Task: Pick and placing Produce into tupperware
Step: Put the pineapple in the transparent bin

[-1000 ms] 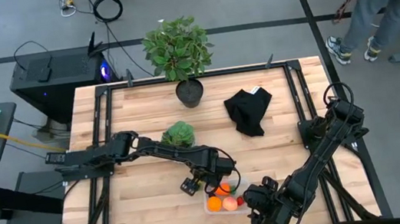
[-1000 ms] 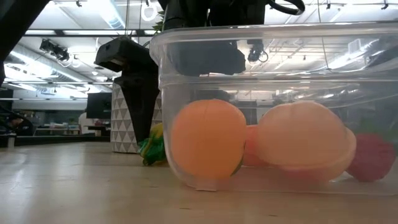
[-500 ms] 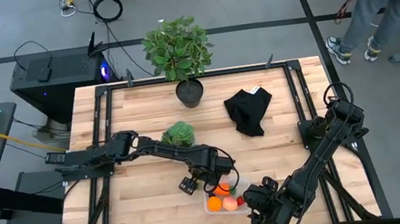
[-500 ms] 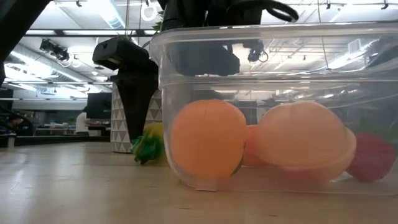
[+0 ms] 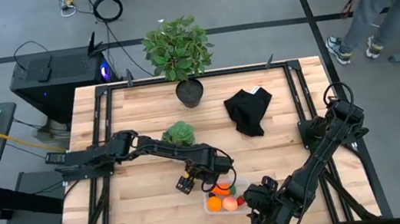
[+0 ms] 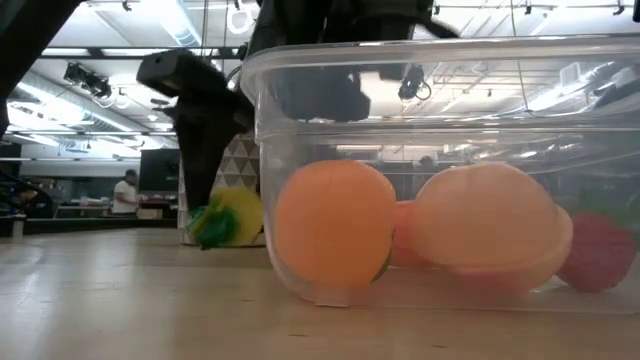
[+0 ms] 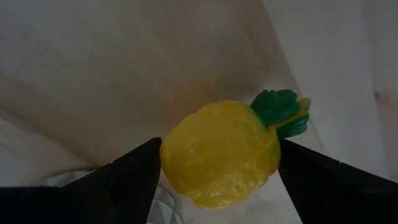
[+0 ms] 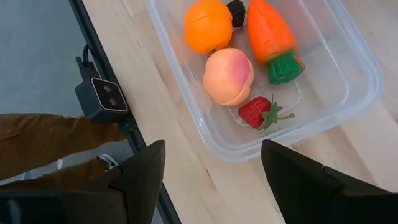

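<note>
While five produce pieces (image 8: 236, 68) fill the tupperware (image 8: 348, 99), the left end effector (image 7: 217, 171) grips one yellow piece (image 7: 219, 154).

left gripper (image 7: 217, 165) fingertips: in view | tupperware (image 6: 440, 60): right side cut off, low view | strawberry (image 6: 600, 250): blurred, partly cut

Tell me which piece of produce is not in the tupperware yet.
The yellow piece with green leaves, held between the left gripper's fingers. The orange ball, carrot, peach piece, strawberry and dark berry already lie inside the tupperware.
</note>
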Action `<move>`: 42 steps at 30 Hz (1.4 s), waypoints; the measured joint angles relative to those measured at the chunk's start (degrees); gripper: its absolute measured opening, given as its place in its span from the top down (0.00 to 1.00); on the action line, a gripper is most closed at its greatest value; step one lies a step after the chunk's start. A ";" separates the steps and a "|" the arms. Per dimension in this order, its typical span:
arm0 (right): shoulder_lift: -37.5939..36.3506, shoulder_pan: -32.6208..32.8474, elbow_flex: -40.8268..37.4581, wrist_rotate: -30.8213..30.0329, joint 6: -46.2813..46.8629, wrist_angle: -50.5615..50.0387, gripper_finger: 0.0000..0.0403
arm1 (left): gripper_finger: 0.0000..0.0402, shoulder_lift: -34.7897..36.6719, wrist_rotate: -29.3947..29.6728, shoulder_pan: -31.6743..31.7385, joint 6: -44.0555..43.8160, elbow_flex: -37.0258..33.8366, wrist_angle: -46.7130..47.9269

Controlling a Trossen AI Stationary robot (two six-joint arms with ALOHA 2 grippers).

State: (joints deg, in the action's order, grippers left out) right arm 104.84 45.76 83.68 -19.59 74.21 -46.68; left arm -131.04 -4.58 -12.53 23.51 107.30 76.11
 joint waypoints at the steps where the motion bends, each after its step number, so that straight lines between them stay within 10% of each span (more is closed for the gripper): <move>1: 0.00 0.00 0.00 0.00 -0.30 0.00 0.32 | 0.22 0.00 0.00 0.00 -0.01 0.62 -0.03; 19: 0.00 0.00 0.00 0.04 -0.48 0.00 0.32 | 0.22 0.02 6.01 0.66 0.11 20.50 6.67; 42: 0.00 1.04 0.00 0.30 -0.26 -0.01 0.32 | 0.22 0.02 12.99 -4.09 -0.09 22.19 9.76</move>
State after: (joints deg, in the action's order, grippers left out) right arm 104.84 46.79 83.68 -19.30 73.95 -46.69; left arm -131.02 8.41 -16.63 23.41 129.49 85.86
